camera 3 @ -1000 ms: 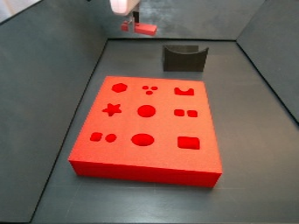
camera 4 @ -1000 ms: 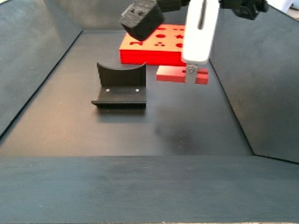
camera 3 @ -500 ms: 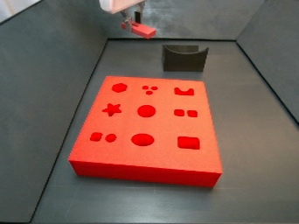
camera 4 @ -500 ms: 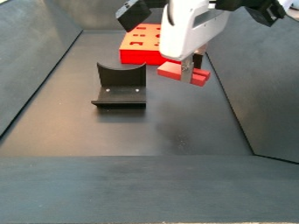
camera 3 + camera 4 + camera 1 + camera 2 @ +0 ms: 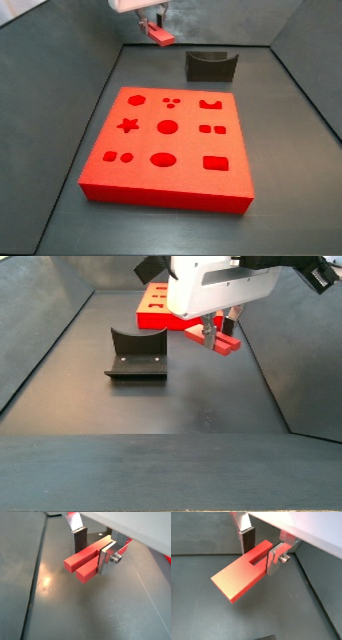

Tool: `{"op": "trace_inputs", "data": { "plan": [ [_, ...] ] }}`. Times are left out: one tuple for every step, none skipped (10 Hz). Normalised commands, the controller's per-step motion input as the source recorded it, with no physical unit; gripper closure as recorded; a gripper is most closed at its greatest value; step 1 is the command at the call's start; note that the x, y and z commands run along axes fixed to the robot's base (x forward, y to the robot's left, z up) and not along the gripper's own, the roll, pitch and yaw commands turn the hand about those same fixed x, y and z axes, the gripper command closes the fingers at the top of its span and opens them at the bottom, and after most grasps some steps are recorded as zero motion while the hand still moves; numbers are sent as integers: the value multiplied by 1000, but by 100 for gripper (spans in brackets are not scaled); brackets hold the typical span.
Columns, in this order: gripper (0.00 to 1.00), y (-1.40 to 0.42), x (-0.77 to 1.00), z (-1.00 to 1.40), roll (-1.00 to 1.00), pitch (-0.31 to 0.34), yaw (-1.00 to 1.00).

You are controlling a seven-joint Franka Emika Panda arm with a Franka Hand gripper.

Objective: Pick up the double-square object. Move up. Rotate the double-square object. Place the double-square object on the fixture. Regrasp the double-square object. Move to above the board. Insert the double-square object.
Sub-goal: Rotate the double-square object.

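A: Where is the double-square object (image 5: 87, 561)?

B: It is clamped in the gripper (image 5: 92, 548), raised clear of the floor. In both wrist views the flat silver fingers (image 5: 273, 559) close on one end of the red piece, and the rest juts out free. In a wrist view a slot shows along the middle of the double-square object (image 5: 243, 574). In both side views the piece hangs tilted below the gripper (image 5: 217, 328).

A: Describe the surface and the enclosure.

B: The floor (image 5: 160, 426) is dark grey, matte, with faint scuff marks. Dark sloping walls (image 5: 54, 70) bound it on the sides.

A: What else stands on the floor?

B: The board (image 5: 167, 145) lies flat, a large red slab with recesses in three rows: circles, a star, squares and dots. The fixture (image 5: 210, 66) stands just past one short end of the board, dark, with a U-shaped notch in its top. In a side view the fixture (image 5: 136, 356) sits apart from the raised double-square object (image 5: 221, 340), beside it.

A: Does anything block the view?

B: In a side view the white gripper body covers part of the board (image 5: 151, 311). In a side view the gripper (image 5: 155, 25) is cut by the picture edge.
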Motion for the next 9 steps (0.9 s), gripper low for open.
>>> {"op": "trace_inputs", "data": {
  "plan": [
    [100,19,9,-46,-32,-9,-1000],
    [100,19,9,-46,-35,-10,-1000],
    [100,19,9,-46,-38,-10,-1000],
    [100,19,9,-46,-46,-12,-1000],
    [100,19,9,-46,-56,-15,-1000],
    [100,19,9,-46,-68,-18,-1000],
    [100,19,9,-46,-78,-21,-905],
    [100,19,9,-46,-78,-21,-660],
    [100,19,9,-46,-78,-21,-393]
  ]
}}
